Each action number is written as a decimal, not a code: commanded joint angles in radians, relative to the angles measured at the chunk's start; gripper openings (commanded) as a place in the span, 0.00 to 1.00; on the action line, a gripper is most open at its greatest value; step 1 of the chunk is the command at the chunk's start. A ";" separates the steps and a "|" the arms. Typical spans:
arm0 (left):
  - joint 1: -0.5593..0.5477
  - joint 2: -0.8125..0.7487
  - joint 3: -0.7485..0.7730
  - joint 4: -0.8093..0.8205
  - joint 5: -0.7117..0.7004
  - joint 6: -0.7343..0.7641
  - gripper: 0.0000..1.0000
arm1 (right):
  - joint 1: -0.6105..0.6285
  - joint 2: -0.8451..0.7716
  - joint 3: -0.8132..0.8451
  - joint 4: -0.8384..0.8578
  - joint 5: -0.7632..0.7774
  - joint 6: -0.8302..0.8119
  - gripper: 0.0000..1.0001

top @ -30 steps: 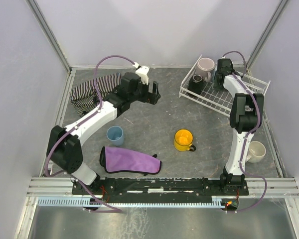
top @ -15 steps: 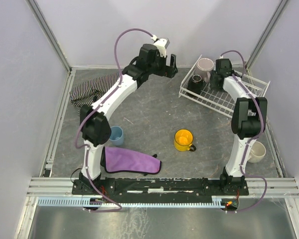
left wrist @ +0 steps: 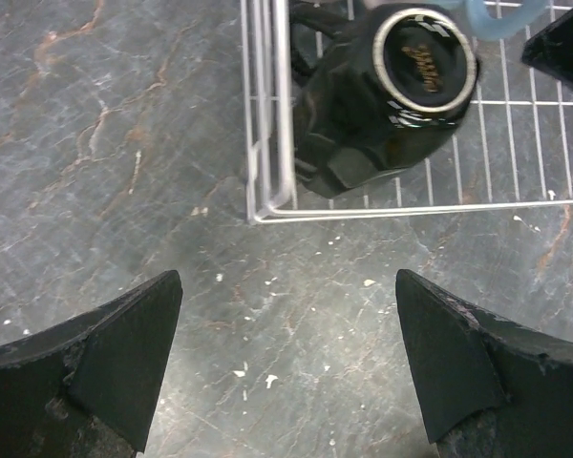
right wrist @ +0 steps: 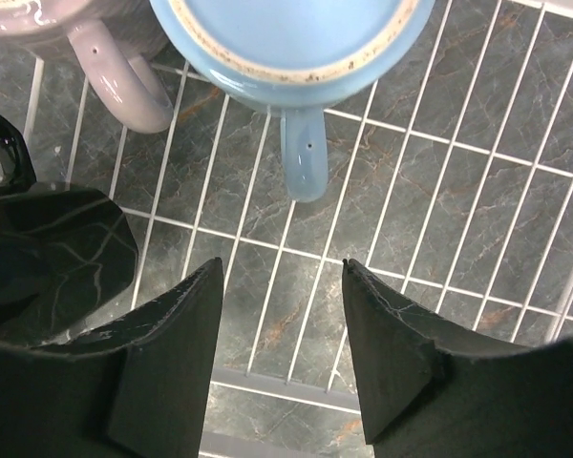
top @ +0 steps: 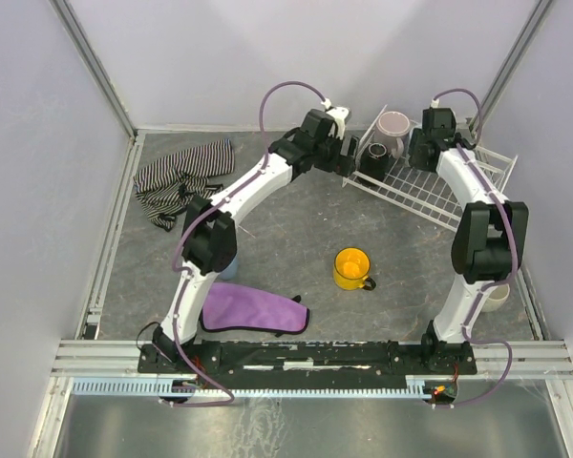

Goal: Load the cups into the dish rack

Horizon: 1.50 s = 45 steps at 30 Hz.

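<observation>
Three cups are in the dish rack [top: 422, 187] now: the black cup [left wrist: 392, 91] stands upside down in the near left corner, the pink cup [top: 393, 124] stands behind it, and the light blue cup [right wrist: 291, 29] sits next to the pink one with its handle pointing at the right hand [right wrist: 282, 353]. That hand hangs right over the wires, just above the blue cup. Its two fingers are partly open and hold nothing. The left hand [left wrist: 286, 353] is well above the grey surface [top: 296, 219], just outside the rack's corner and close to the black cup. Its fingers are spread very wide and it is empty too. So I think the job is about half done, and this is the gap between one cup and the next. The yellow cup [top: 351, 268] stands alone in the middle of the surface, well away from the rack. The cream-white mug [top: 501, 291] is partly hidden behind the right arm, and only a sliver of the dusty-blue cup [top: 225, 275] peeks out from under the left arm. Next, I think one hand needs to lift clear of the rack and the cups in it. Then it can swing over to a loose cup, go down with its fingers on both sides of the rim, and close.
</observation>
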 commanded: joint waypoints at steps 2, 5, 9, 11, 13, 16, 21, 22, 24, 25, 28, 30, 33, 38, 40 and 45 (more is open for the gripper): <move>-0.030 -0.002 0.055 0.079 -0.074 0.040 0.99 | -0.010 -0.084 -0.048 -0.010 -0.011 0.017 0.61; -0.038 0.015 0.056 0.110 -0.099 0.037 0.99 | -0.023 -0.112 -0.076 -0.011 -0.016 0.024 0.60; -0.047 0.031 0.060 0.151 -0.153 0.034 1.00 | -0.038 -0.148 -0.098 -0.015 -0.027 0.027 0.61; -0.052 0.070 0.063 0.164 -0.178 0.035 0.97 | -0.046 -0.161 -0.107 -0.016 -0.033 0.030 0.60; -0.054 0.082 0.062 0.180 -0.188 0.036 0.93 | -0.052 -0.171 -0.109 -0.021 -0.040 0.032 0.60; -0.054 0.112 0.073 0.195 -0.184 0.030 0.89 | -0.056 -0.180 -0.105 -0.028 -0.049 0.034 0.60; -0.058 0.150 0.089 0.228 -0.191 0.014 0.61 | -0.059 -0.193 -0.101 -0.041 -0.064 0.047 0.60; -0.057 0.154 0.091 0.233 -0.195 0.014 0.50 | -0.059 -0.195 -0.101 -0.042 -0.068 0.048 0.60; -0.058 0.158 0.095 0.244 -0.208 0.016 0.33 | -0.059 -0.202 -0.108 -0.043 -0.072 0.048 0.60; -0.059 0.159 0.095 0.246 -0.211 0.019 0.25 | -0.060 -0.206 -0.112 -0.045 -0.070 0.046 0.60; -0.059 0.159 0.095 0.241 -0.228 0.030 0.04 | -0.059 -0.220 -0.130 -0.039 -0.073 0.051 0.60; -0.059 0.151 0.084 0.235 -0.242 0.040 0.03 | -0.059 -0.225 -0.135 -0.036 -0.080 0.057 0.60; -0.057 0.119 0.037 0.244 -0.261 0.050 0.03 | -0.060 -0.234 -0.139 -0.038 -0.082 0.064 0.59; -0.042 0.060 -0.067 0.270 -0.274 0.049 0.03 | -0.059 -0.264 -0.163 -0.029 -0.079 0.066 0.59; -0.035 0.047 -0.106 0.278 -0.273 0.046 0.03 | -0.059 -0.279 -0.171 -0.026 -0.078 0.068 0.59; -0.018 -0.039 -0.212 0.320 -0.283 0.039 0.03 | -0.060 -0.301 -0.148 -0.047 -0.063 0.076 0.61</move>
